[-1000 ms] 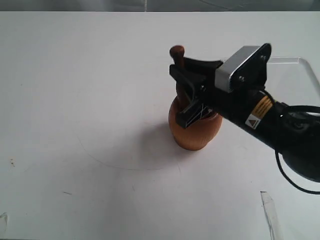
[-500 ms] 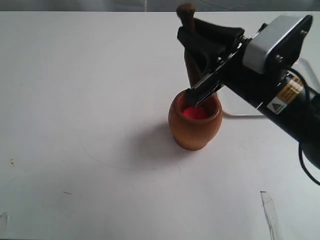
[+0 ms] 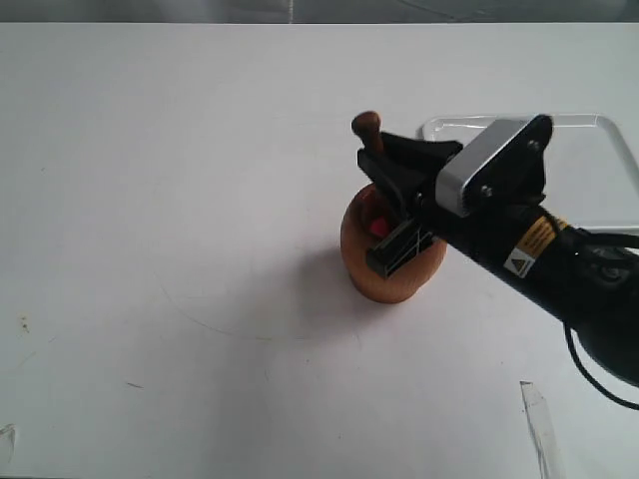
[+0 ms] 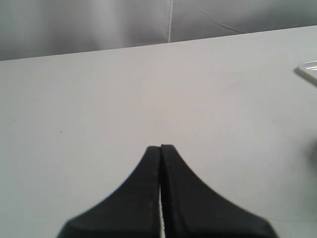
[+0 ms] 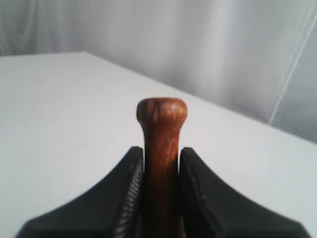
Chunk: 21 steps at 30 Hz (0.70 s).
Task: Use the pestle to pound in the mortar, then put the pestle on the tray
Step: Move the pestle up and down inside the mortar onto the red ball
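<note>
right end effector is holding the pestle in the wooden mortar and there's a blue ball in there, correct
Not quite: the ball in the mortar is red, not blue, as the exterior view shows. The rest stands: the right end effector is holding the pestle in the wooden mortar.

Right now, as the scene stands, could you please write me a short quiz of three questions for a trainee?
1. True or false: the right gripper is shut on the pestle.
2. What lies inside the mortar? A. a red ball B. a green cube C. a metal spoon
3. Fill in: the left gripper is ____ (open or shut).

Key: 1 true; 2 A; 3 shut.
</note>
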Motion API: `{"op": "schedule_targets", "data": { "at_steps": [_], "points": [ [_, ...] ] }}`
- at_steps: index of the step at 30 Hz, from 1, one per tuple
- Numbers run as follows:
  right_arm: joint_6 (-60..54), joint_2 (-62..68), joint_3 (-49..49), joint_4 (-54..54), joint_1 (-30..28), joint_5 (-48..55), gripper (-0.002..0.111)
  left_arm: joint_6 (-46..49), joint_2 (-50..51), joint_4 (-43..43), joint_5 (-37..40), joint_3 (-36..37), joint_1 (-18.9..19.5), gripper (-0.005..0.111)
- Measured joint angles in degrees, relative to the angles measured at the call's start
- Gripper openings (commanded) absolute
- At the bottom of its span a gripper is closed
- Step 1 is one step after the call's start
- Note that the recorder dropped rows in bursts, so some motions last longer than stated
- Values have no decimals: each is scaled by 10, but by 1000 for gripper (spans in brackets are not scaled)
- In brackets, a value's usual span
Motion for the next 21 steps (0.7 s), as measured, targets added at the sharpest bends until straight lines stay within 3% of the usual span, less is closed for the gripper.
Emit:
{"op": "schedule_targets", "data": {
  "at_steps": [9,21],
  "points": [
    [-3,63,-23,0,0,-36,0,0,0,0,0,0,0,0],
    [-1,-82,-32,-13,0,4,0,0,0,0,0,0,0,0]
  ]
}}
